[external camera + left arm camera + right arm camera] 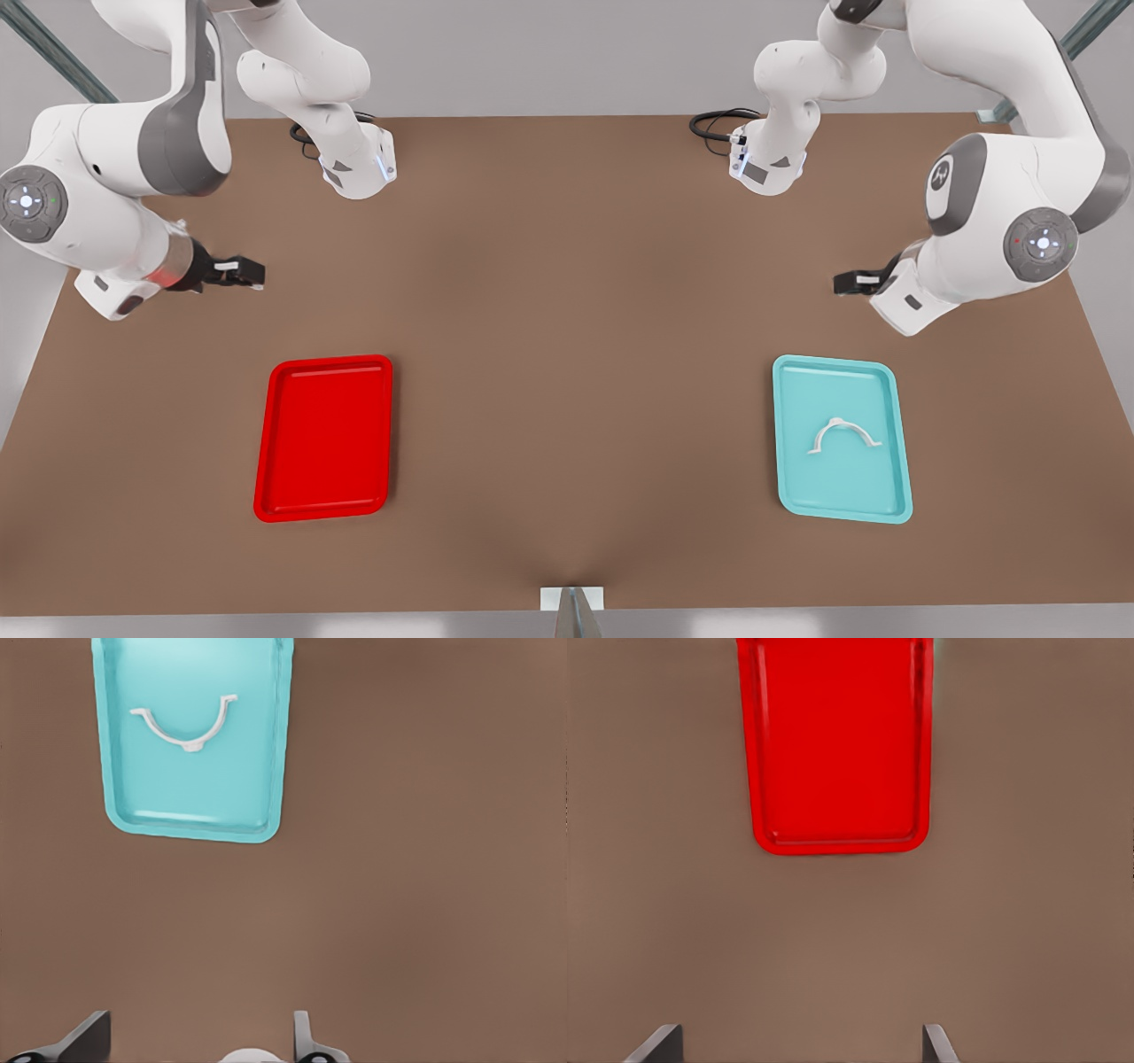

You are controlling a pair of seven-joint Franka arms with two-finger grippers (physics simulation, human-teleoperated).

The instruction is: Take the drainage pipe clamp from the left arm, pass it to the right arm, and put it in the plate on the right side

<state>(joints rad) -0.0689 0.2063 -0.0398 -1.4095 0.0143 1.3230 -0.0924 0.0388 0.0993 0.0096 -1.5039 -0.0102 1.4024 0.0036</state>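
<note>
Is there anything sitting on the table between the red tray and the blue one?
No. In the front view, only bare brown table lies between the plate and the teal tray.

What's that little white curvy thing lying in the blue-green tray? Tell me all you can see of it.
It is the drainage pipe clamp: a thin white strap, plastic by its look, shaped as a rounded arch with a flat tab flaring out at each end. It rests in the teal tray, near the tray's middle, touching nothing else. No gripper holds it or is near it. The left wrist view shows it too, with a small nub at the top of the arch.
</note>
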